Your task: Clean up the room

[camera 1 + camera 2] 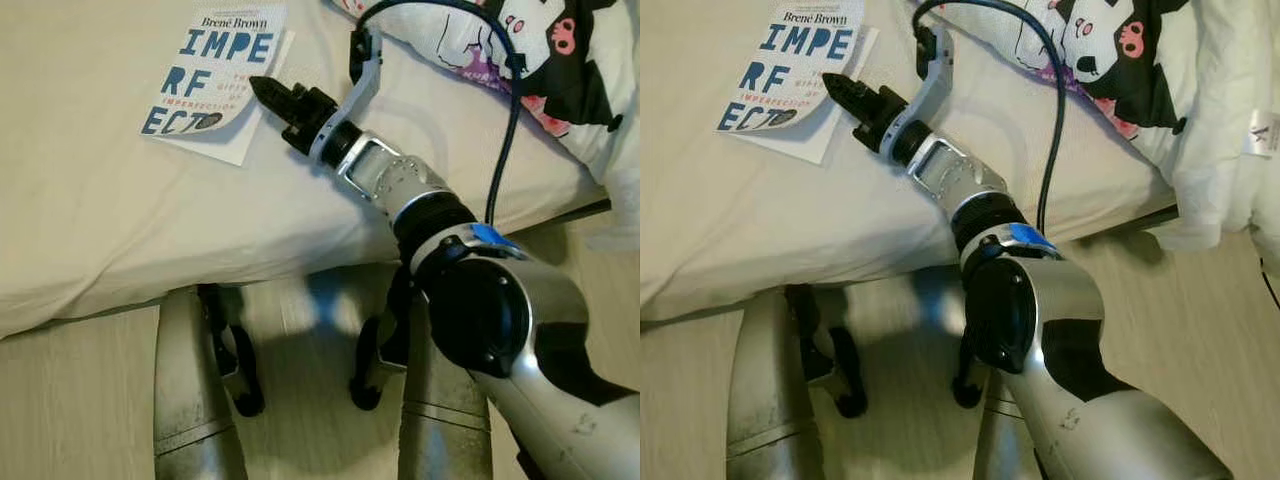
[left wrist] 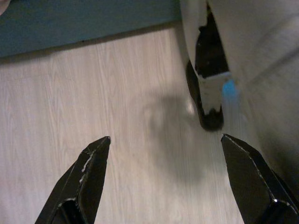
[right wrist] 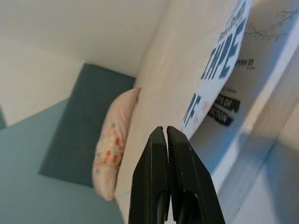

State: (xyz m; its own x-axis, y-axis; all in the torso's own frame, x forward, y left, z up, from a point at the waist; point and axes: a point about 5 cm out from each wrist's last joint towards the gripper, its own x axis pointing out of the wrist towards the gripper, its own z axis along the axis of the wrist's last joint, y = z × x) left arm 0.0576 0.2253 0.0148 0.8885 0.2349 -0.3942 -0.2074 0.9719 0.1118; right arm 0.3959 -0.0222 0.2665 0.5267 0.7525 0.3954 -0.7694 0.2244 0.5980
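A white book [image 1: 212, 70] with big blue letters lies flat on the cream bed sheet [image 1: 90, 210], at the far left of the bed. My right gripper [image 1: 256, 84] reaches over the bed, its tip at the book's right edge, low over the sheet. Its two black fingers [image 3: 159, 163] are pressed together with nothing between them, and the right wrist view shows the book's cover [image 3: 219, 70] just beyond the tip. My left gripper [image 2: 163, 182] hangs low over the wooden floor [image 2: 117, 93], wide open and holding nothing.
A black-and-white cartoon-print cushion [image 1: 560, 50] lies at the bed's back right, with a black cable [image 1: 508, 130] running over it to my right arm. A dotted pink pillow [image 3: 111, 149] rests at the bed's far end. My legs [image 1: 195, 400] stand against the bed's edge.
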